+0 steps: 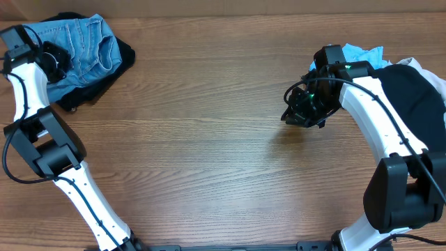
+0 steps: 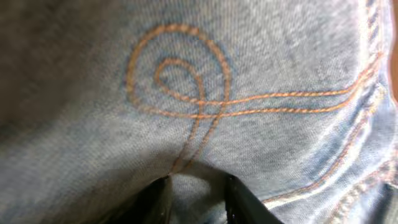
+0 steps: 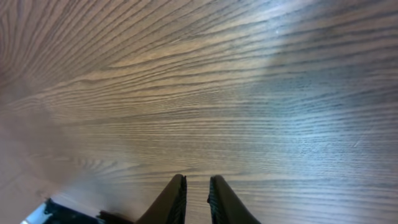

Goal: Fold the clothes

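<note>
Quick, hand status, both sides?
Left hand: down on the jeans, denim between its fingers; grip cannot be told.
Right hand: slightly open, empty, above the table.

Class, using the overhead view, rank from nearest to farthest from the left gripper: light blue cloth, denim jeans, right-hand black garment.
1. Denim jeans, under the left gripper, far left.
2. Light blue cloth, upper right.
3. Black garment, far right.

- The middle of the counter [image 1: 209,139] lies bare from top edge to bottom edge, leaving a wide passage.
- Upper left: jeans [image 1: 83,42] heaped on a dark garment [image 1: 97,87] block the corner, and the left tool [image 2: 198,202] is pressed against the denim.
- Right edge: a clothes heap [image 1: 411,90] fills that side.
</note>
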